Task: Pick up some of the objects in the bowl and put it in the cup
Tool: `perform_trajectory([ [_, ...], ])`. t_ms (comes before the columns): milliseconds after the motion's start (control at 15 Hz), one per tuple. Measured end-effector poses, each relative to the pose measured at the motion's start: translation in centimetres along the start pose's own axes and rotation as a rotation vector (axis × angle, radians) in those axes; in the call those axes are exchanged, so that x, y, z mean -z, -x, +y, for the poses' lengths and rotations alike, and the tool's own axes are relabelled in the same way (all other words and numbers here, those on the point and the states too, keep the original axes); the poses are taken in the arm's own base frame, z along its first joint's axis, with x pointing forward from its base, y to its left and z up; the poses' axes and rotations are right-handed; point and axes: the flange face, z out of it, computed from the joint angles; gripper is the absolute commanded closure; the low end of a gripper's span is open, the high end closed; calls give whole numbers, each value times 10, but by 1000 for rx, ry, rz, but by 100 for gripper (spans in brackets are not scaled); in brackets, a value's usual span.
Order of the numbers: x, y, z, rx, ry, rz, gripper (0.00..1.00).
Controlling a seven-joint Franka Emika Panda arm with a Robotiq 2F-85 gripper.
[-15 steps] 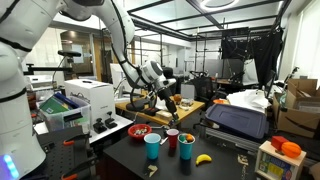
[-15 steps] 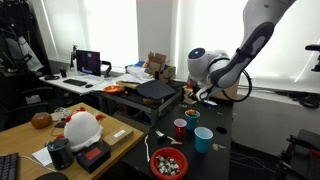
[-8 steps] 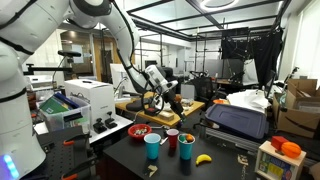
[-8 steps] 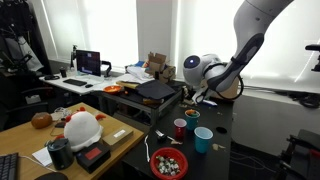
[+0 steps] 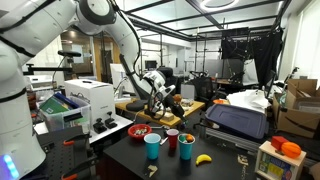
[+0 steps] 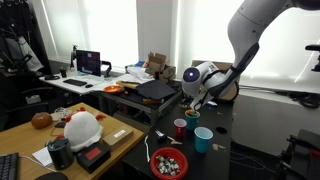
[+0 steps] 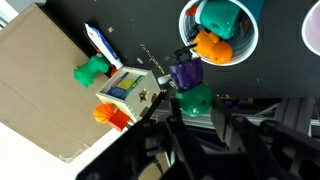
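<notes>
The shallow round red bowl (image 6: 154,166) stands on the dark desk (image 6: 222,158) close to the camera in an exterior view, holding the tiny dark and pale pieces (image 6: 168,162), with a red cup (image 6: 180,128) and a light-blue cup (image 6: 203,139) just beyond it. The pincer (image 6: 190,104) hangs above the desk behind those cups, well apart from the bowl. In the wrist view it is closed on a small green piece (image 7: 195,97) with a purple piece (image 7: 185,74) touching it, just beside a white-rimmed cup (image 7: 249,48) that holds teal and orange pieces (image 7: 207,44).
</notes>
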Motion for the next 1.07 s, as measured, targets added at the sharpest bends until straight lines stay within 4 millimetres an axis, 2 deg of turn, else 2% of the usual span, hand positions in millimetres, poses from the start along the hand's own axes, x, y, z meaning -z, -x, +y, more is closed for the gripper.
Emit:
perform_trajectory([
  [467,-27,36,-12,82,14,77,89],
  [800,-37,57,-25,148,38,166,89],
  [867,-37,58,-26,154,42,180,79],
  [933,-38,58,-26,159,46,194,39],
  [1000,-38,58,-26,163,50,202,38],
  [1067,-39,57,-25,164,52,208,31],
])
